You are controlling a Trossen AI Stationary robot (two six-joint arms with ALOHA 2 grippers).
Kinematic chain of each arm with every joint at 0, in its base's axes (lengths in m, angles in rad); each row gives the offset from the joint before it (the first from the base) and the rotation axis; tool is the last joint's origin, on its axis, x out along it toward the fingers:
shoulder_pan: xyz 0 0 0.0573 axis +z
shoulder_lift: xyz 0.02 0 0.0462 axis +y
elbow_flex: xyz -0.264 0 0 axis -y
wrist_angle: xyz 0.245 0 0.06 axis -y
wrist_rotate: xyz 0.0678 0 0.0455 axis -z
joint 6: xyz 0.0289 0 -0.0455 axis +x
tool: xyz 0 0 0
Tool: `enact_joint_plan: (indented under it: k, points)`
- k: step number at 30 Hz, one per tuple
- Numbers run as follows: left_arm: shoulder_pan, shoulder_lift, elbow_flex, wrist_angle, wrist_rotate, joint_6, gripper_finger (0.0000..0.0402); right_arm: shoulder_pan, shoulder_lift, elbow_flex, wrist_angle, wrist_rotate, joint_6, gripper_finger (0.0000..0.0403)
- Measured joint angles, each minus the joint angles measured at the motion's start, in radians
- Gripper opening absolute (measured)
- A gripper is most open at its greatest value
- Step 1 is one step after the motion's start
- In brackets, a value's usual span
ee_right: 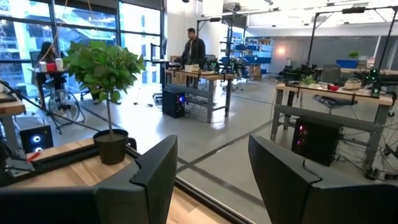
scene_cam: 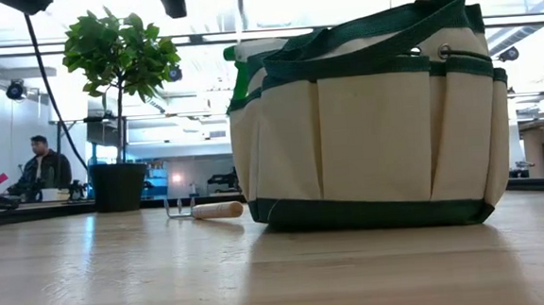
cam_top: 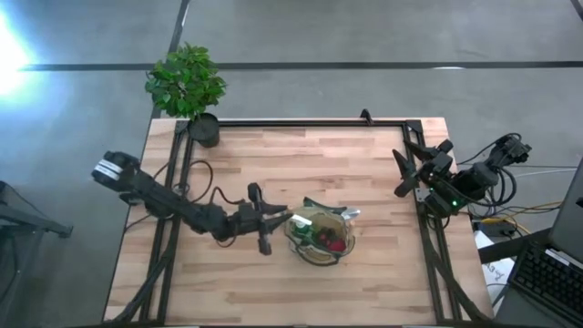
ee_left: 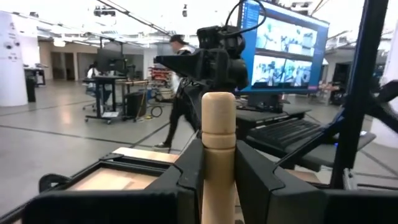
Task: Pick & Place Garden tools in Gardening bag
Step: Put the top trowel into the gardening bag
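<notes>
One round wooden handle [ee_left: 218,149] clamped in left end effector [ee_left: 219,186].

— What's on the worktop [cam_top: 301,292] besides the job?

— A leafy potted plant [cam_top: 187,82] in a black pot [cam_top: 204,129], standing at the worktop's far left corner. A black frame [cam_top: 301,123] runs along its far edge.

— And off the worktop?

— A keyboard [cam_top: 548,278] just past its right near corner, with loose cables [cam_top: 510,219] close by. Beyond the plant, a seated person [scene_cam: 44,168] at a desk. Farther back in the room, another person [ee_right: 194,46] stands beside benches. A big lit screen [ee_left: 283,53] stands behind the keyboard.
</notes>
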Motion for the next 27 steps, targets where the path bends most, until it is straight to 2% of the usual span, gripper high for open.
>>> enact_joint_plan:
  k: [7,14,21,27]
  points:
    - [-0.010,0.031,-0.019,0.006,-0.004,-0.042,0.0063,0.000,0.002,-0.002,0.000,0.000,0.028,0.0189]
    - [-0.009,0.137,-0.018,0.118,-0.017,-0.042,0.0063,0.000,0.007,-0.002,0.001,-0.001,0.033,0.0189]
    - [-0.011,0.253,-0.018,0.320,-0.022,0.065,0.0063,0.000,0.007,-0.002,0.001,-0.001,0.035,0.0189]
    - [-0.012,0.299,-0.018,0.327,-0.023,0.050,0.0063,0.000,0.007,-0.002,0.001,-0.001,0.033,0.0189]
